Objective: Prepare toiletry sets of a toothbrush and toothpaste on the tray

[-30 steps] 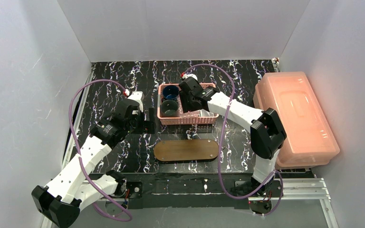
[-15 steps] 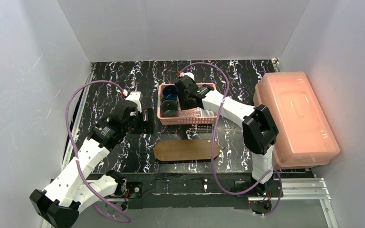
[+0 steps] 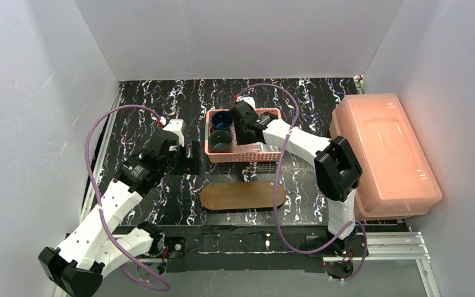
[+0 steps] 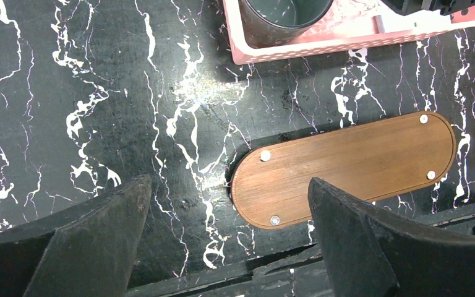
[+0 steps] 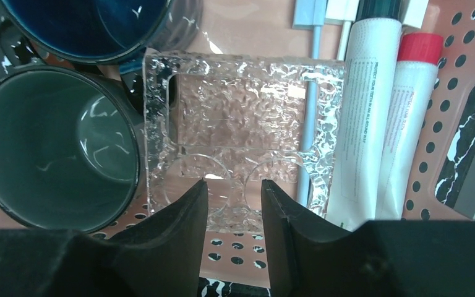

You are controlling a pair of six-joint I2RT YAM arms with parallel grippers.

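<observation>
Two arms are shown in the top view, reaching to different places. The left gripper [image 3: 193, 158] is held well above the black marbled table [image 3: 142, 117], just left of the pink basket [image 3: 247, 158]. The right gripper [image 3: 245, 132] is lowered into that basket, probably because the supplies are kept there. The tray [image 3: 242, 195] is laid flat near the arm bases, in front of the basket, and nothing is seen on it, so no set is judged to be made yet. A pink lidded box [image 3: 383, 154] is set at the right, well apart.

In the left wrist view, the left gripper [image 4: 229, 185] is spread wide and nothing is held in it. The tray [image 4: 346, 164] lies below and to its right, with the basket [image 4: 346, 43] and a grey cup [image 4: 284, 15] beyond. This posture is judged to be one of waiting.

In the right wrist view, the right gripper [image 5: 234, 189] is parted by a narrow gap and nothing is seen clamped. It is poised over the near edge of a clear textured plate [image 5: 241, 124]. A light blue toothbrush handle [image 5: 312, 99] runs partly under that plate. Two toothpaste tubes [image 5: 365, 124] lie beside it at the right, one of them red-capped. The grey cup [image 5: 55, 161] and a blue cup [image 5: 86, 25] are packed at the left. The plate is judged to hinder a pick of the handle.
</observation>
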